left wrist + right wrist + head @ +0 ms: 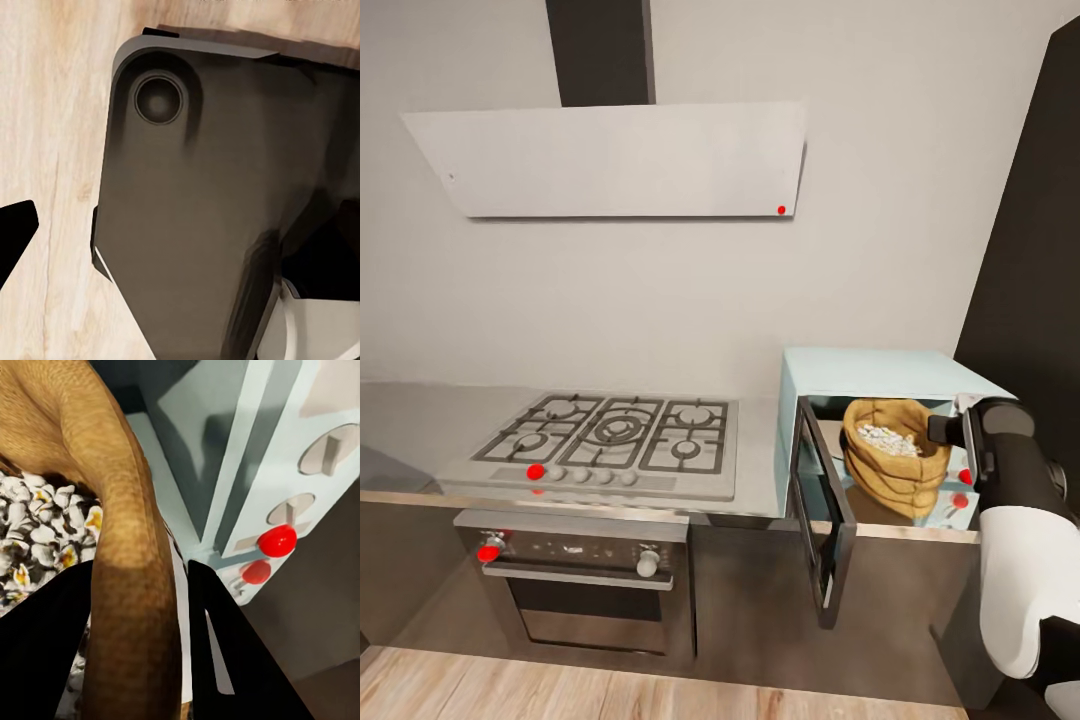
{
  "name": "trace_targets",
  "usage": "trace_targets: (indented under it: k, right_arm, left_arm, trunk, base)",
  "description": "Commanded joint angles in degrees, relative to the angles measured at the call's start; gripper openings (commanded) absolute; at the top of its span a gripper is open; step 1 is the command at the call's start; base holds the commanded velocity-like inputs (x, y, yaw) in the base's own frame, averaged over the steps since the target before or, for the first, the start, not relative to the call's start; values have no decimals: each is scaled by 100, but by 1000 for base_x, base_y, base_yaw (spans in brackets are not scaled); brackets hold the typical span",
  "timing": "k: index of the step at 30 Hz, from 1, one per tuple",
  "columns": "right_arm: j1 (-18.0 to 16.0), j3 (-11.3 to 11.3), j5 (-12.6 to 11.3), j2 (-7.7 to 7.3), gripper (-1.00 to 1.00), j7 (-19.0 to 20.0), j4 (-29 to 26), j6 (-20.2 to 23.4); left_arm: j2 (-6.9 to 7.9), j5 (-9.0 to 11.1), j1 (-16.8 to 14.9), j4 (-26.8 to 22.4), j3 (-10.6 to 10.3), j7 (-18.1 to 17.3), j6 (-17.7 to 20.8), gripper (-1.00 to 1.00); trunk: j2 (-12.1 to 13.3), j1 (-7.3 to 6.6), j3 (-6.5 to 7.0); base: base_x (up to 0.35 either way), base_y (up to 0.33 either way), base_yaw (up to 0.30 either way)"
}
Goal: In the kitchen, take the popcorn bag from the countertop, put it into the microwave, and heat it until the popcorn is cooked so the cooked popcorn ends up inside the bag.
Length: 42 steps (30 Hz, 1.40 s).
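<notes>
The popcorn bag [888,455] is in front of the open microwave [880,375], its rim pinched by the right gripper [139,645]. The popcorn [41,529] already looks puffed — the rim should be released gently so nothing is tipped.

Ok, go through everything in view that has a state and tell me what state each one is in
microwave: door swung open, bag still outside.
popcorn bag: tilted in front of the microwave cavity, mouth open, rim between the right gripper's fingers.
popcorn: popped, white, heaped inside the bag.
right gripper: closed on the bag's rim.
gas hob: no flame visible.
oven: door closed.
</notes>
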Motion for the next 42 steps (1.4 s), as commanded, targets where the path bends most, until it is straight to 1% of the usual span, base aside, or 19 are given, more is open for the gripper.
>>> trace_targets:
  k: [1, 11, 19, 30, 34, 36, 39, 42]
  right_arm:
    - [-6, -11, 27, 0, -100, 57, -41, -12]
    - [-2, -14, -55, 0, -100, 57, -118, 294]
    - [-3, 6, -24, -25, -100, 51, -105, 294]
    - [-1, 17, -28, -12, -100, -14, -105, 294]
    - [-1, 25, -46, -9, -100, -5, -105, 294]
    - [-1, 28, -47, -1, -100, -5, -105, 294]
    - [-1, 33, -34, 71, -100, -5, -105, 294]
    - [-1, 36, -30, 96, -100, -5, -101, 294]
  left_arm:
    - [-2, 36, -3, 2, 6, 8, -16, 100]
    - [-2, 28, -5, 2, 6, 9, -16, 100]
    - [-10, 27, -5, 2, 13, 9, -16, 100]
    - [-10, 27, -4, 2, 15, 9, -24, 100]
    - [-10, 27, -4, 2, 7, 1, -16, 100]
    - [-10, 27, -5, 2, 6, 0, -16, 100]
    - [-8, 27, -4, 2, 6, 0, -16, 100]
    - [-6, 28, -4, 2, 6, 0, -16, 100]
  trunk:
    - [-6, 0, -6]
    - [-6, 0, -6]
    - [-6, 0, -6]
    - [-6, 0, -6]
    - [-6, 0, -6]
    - [-6, 0, -6]
    - [-6, 0, -6]
    - [-6, 0, -6]
  base:
    - [0, 0, 0]
    - [0, 0, 0]
    - [0, 0, 0]
    - [0, 0, 0]
    - [174, 151, 0]
    - [106, 93, 0]
    - [24, 21, 0]
    - [4, 3, 0]
